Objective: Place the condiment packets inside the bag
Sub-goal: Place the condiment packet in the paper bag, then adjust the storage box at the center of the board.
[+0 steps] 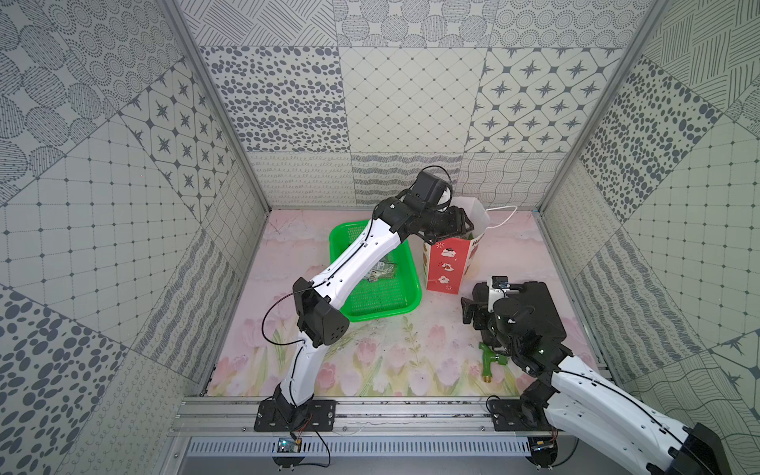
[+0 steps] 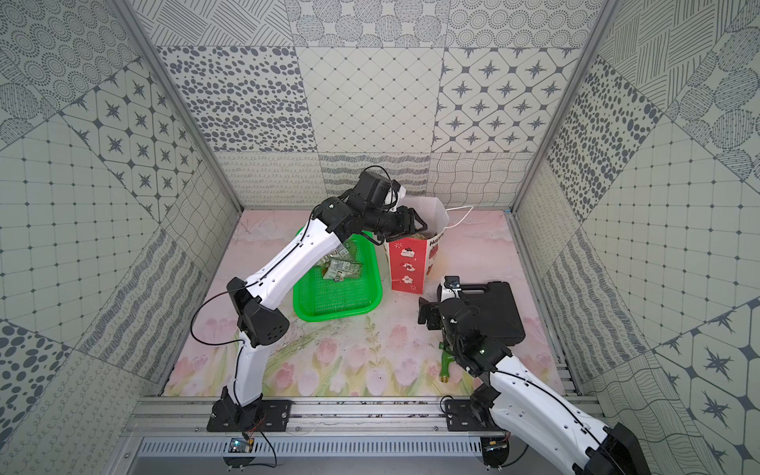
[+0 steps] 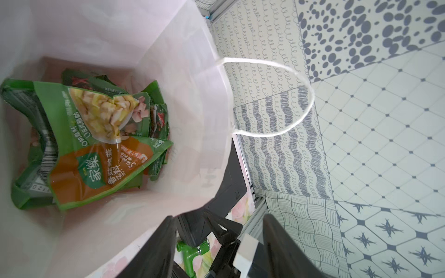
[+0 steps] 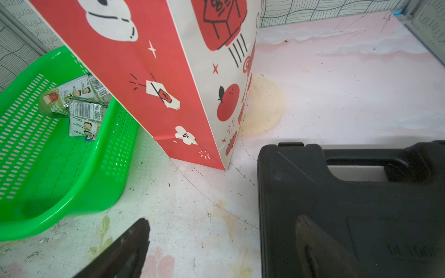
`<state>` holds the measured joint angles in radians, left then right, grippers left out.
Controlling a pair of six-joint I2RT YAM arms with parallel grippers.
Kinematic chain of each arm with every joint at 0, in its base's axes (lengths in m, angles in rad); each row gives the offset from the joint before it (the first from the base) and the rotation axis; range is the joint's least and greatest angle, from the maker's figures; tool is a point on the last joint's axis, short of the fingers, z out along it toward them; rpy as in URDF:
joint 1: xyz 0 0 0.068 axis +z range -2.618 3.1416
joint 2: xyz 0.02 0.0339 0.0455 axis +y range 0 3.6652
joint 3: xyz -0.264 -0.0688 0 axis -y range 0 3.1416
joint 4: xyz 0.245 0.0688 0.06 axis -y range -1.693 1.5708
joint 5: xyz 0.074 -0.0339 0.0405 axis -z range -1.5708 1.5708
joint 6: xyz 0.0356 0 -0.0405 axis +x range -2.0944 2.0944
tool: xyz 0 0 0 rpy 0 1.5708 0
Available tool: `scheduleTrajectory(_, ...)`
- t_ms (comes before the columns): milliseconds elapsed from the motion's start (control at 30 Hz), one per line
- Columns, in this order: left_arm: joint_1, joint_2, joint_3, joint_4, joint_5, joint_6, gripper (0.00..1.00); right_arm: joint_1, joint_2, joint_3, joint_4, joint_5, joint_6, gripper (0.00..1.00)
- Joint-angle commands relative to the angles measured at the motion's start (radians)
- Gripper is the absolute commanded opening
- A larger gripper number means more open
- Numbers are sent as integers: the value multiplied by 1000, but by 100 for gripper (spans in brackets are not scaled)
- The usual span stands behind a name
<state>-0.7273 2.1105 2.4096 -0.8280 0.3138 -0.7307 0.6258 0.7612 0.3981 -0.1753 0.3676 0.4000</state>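
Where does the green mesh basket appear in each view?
Both top views: green mesh basket mid-table, left of the red gift bag.
Left wrist: not in it; mostly the bag's inside and the wall.
Right wrist: basket beside the bag's red front.
Shared landmark: the bag.

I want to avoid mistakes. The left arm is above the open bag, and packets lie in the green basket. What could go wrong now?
1. The left jaws stand open at the rim of the bag, near its cord handle; pulling back could snag either and tip the bag.
2. The packets in the basket overlap, so the next grab may lift two or slip.
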Motion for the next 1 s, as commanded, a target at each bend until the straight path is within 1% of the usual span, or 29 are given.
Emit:
scheduleTrajectory(0,-12,-114,-98,-17,4,96,71,-6,10,35,29,-7,-12,97)
scheduleTrajectory(33,-14,-146,-136,-10,-1,109,74,-5,10,36,29,-7,-12,97)
scheduleTrajectory(133,-15,-223,-239,12,-23,140,80,-6,14,37,30,-7,-13,97)
scheduleTrajectory(400,-17,-469,-564,114,-163,208,92,-6,24,38,36,-20,-15,97)
scheduleTrajectory(467,-17,-531,-653,143,-196,214,98,-6,23,37,37,-26,-14,97)
scheduleTrajectory(567,-17,-636,-813,199,-254,220,99,-5,9,37,37,-39,-15,97)
scheduleTrajectory(833,-17,-887,-1217,336,-473,227,99,-5,-37,13,76,-105,-26,97)
scheduleTrajectory(967,-16,-987,-1440,478,-551,220,99,-5,-57,-3,101,-134,-32,97)
